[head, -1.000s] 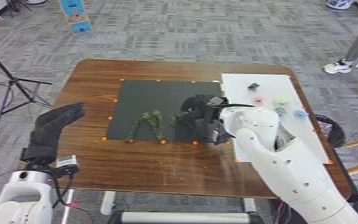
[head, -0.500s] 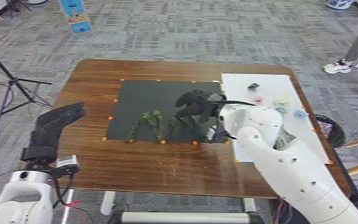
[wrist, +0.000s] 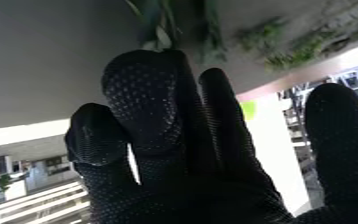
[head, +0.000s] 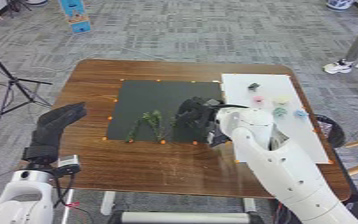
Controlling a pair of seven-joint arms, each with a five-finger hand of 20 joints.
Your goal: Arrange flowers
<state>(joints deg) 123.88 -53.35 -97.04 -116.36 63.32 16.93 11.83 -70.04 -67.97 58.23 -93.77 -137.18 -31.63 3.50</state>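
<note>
Your right hand (head: pixel 193 111) is over the black mat's (head: pixel 158 92) right side, fingers partly curled, can't tell if they've got any greenery (wrist: pixel 162 36).

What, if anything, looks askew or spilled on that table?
Nothing stands out: green sprigs lie at differing angles on the dark mat, and small pastel blooms rest on the white sheet.

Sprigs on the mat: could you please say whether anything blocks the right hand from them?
Nothing visible does: in the head view, the right hand is over the mat, right beside the green sprigs.
</note>
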